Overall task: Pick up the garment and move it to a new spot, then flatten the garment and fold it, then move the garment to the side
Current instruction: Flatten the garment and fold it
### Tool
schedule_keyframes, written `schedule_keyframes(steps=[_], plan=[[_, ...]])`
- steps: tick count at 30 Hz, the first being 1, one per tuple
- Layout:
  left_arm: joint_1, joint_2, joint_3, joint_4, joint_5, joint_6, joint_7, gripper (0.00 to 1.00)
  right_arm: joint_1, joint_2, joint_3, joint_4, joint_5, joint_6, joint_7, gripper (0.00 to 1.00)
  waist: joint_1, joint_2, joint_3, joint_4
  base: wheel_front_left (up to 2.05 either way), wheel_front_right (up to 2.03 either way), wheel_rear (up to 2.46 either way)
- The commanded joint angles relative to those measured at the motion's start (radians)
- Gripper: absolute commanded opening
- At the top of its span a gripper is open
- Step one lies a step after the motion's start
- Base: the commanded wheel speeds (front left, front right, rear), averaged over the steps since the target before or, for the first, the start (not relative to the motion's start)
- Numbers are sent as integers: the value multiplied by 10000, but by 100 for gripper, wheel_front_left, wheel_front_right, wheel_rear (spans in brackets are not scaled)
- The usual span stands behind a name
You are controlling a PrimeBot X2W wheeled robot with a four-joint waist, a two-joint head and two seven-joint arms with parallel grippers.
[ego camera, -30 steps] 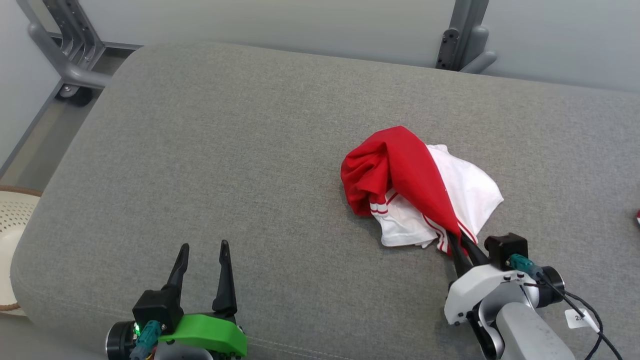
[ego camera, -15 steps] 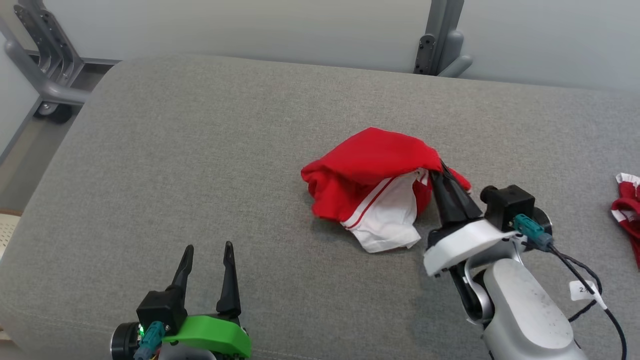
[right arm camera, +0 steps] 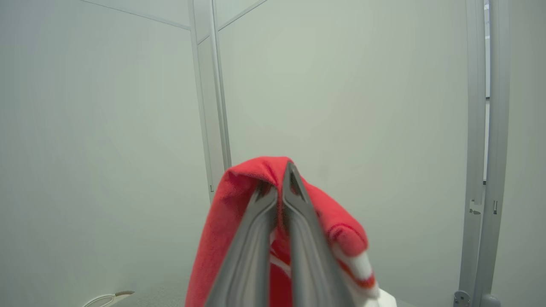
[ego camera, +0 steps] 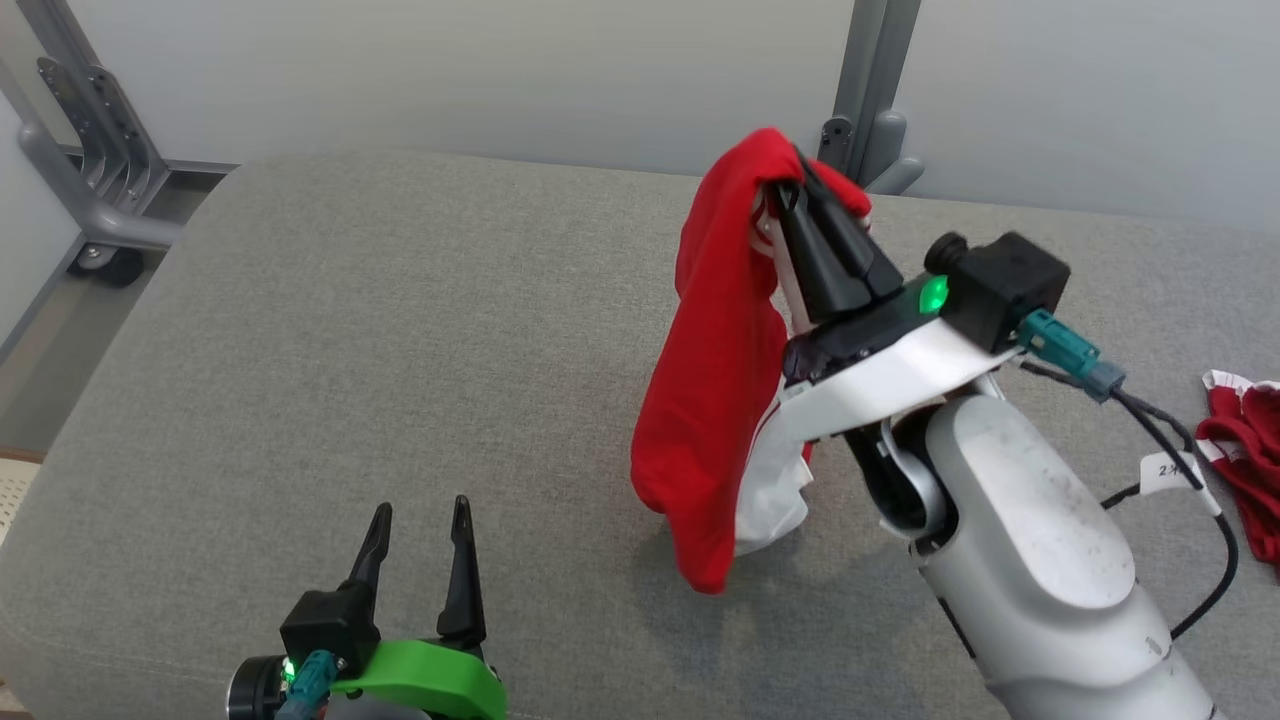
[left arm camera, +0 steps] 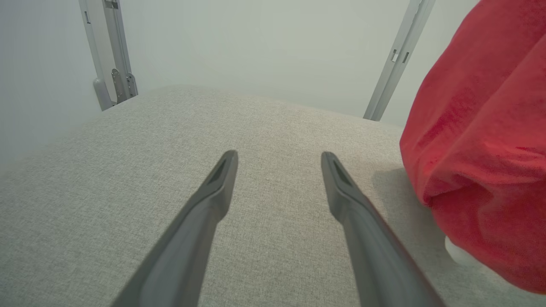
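Over the grey table [ego camera: 400, 330] we are hanging the red-and-white garment [ego camera: 705, 400], seemingly soft and limp, best taken by an edge, right gripper [ego camera: 790, 172] fingers clamped on its top fold, left gripper [ego camera: 420, 506] fingers apart at the table's front.

Bare grey fabric cushion [ego camera: 400, 350] lies open left of the hanging red-and-white garment [ego camera: 710, 400]; another red cloth [ego camera: 1245, 445] sits far right.

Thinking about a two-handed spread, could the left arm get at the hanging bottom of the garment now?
Probably yes: the left gripper has open jaws, and bare cushion lies between it and the garment hanging from the right gripper.
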Motion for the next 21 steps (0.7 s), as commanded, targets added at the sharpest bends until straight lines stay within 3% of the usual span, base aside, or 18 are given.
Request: schedule_keyframes(steps=[1,7,14,21], plan=[[77,9,-24,1,-55,23,-29,100,-371,-32,-179,-26,-76,-8,94,0,0,0,-34,29,0,0,0],[-76,9,-130,-31,-88,-19,-29,100,-1027,-218,-1439,1150,-277,-8,144,0,0,0,59,223,0,0,0],[-218,9,-225,-105,-157,30,-29,100,-978,-1260,-3266,3746,-1183,-7,-30,0,0,0,467,492,0,0,0],[-347,9,-226,-140,-135,38,-29,100,-1198,-2066,-4601,5294,-2082,-8,-189,0,0,0,879,495,0,0,0]])
